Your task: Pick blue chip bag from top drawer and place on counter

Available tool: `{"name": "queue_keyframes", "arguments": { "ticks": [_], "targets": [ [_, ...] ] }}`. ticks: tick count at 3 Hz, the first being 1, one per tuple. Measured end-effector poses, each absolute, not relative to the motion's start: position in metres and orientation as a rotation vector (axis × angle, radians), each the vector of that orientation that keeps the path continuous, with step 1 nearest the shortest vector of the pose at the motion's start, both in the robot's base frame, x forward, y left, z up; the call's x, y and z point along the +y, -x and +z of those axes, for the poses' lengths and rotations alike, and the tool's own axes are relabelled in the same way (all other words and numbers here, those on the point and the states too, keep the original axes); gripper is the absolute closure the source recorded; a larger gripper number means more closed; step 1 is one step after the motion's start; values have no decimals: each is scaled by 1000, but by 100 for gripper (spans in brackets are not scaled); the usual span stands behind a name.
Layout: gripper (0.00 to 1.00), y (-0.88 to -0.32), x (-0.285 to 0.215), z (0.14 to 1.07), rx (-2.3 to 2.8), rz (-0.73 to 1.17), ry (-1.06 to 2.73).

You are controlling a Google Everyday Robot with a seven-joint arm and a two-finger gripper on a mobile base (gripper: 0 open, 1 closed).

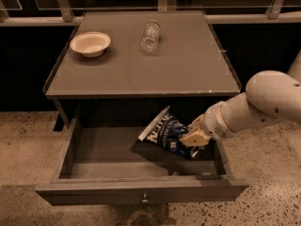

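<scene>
The blue chip bag [162, 136] hangs tilted in the air over the right part of the open top drawer [94, 149], its white end strip pointing up and left. My gripper [192, 138] is shut on the bag's right edge and holds it just above the drawer floor, below the counter's front edge. The white arm reaches in from the right. The counter [178, 69] lies above and behind the bag. The drawer's front panel with its small knob [145, 199] is nearest the camera.
A white bowl [90, 43] stands at the counter's back left. A clear plastic bottle [150, 36] lies at the back middle. A railing and dark panels run behind the counter. Speckled floor surrounds the cabinet.
</scene>
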State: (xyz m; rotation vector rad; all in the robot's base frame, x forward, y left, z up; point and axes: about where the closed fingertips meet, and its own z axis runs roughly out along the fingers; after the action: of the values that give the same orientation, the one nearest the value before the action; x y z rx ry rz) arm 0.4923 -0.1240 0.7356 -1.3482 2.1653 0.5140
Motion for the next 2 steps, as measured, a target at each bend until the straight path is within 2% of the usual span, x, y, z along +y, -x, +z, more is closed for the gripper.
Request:
{"name": "queue_keyframes", "arguments": {
  "ticks": [1,2],
  "targets": [
    [100,-470,-133,792,2168,443,1376],
    [100,-470,-133,792,2167,443,1378]
  ]
}}
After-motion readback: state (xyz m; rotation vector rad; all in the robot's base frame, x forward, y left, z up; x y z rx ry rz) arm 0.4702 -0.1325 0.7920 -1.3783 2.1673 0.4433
